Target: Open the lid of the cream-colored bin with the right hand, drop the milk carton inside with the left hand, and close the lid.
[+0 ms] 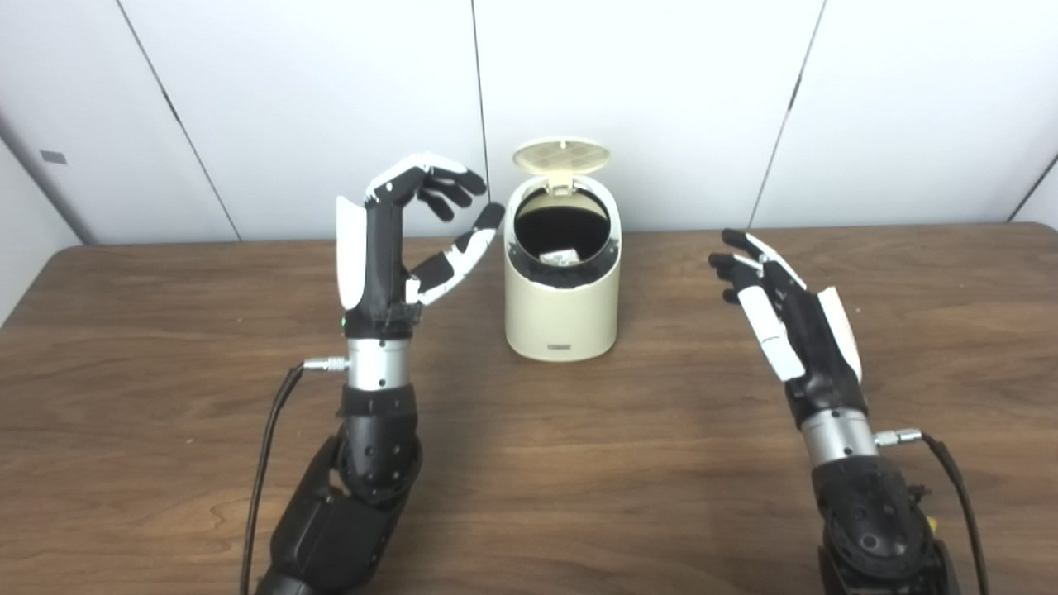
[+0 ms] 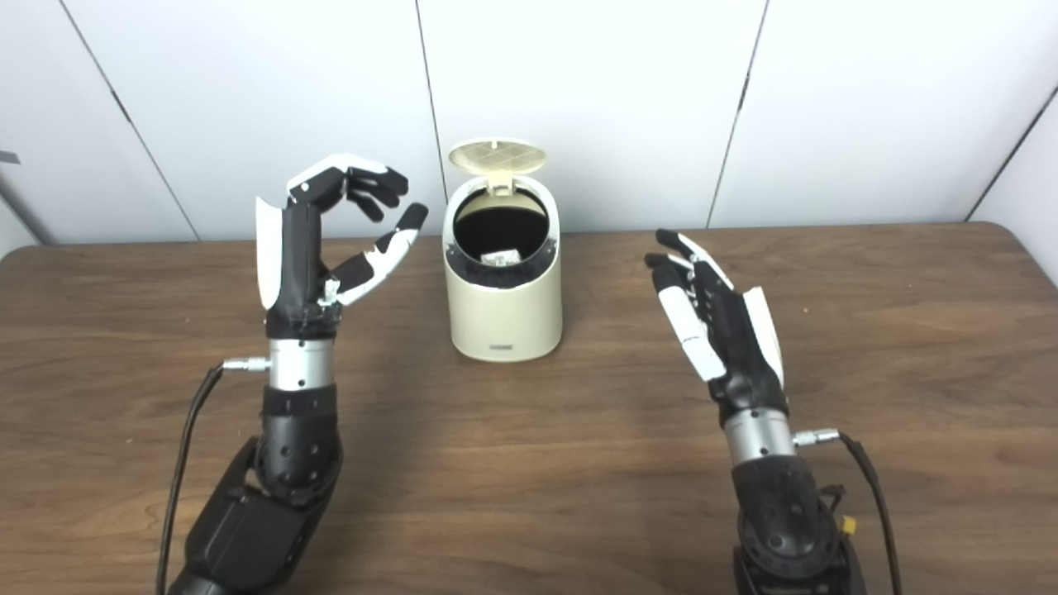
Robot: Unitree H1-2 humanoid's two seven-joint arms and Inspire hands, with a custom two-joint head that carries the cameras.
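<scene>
Nearest me is the brown wooden table [image 1: 529,463], with my two arms resting over it. My right hand [image 1: 785,310] is on the right, low over the wood, fingers spread flat and holding nothing. I think it waits there to shut the lid. My left hand [image 1: 397,240] stands up tall on the left, fingers curled loose, thumb out, empty too. Farther back, between them, sits the cream-colored round plastic bin [image 1: 562,306]. Its round ribbed lid [image 1: 561,155] stands up open. Deep inside the dark hole lies a small white milk carton [image 1: 563,256].
</scene>
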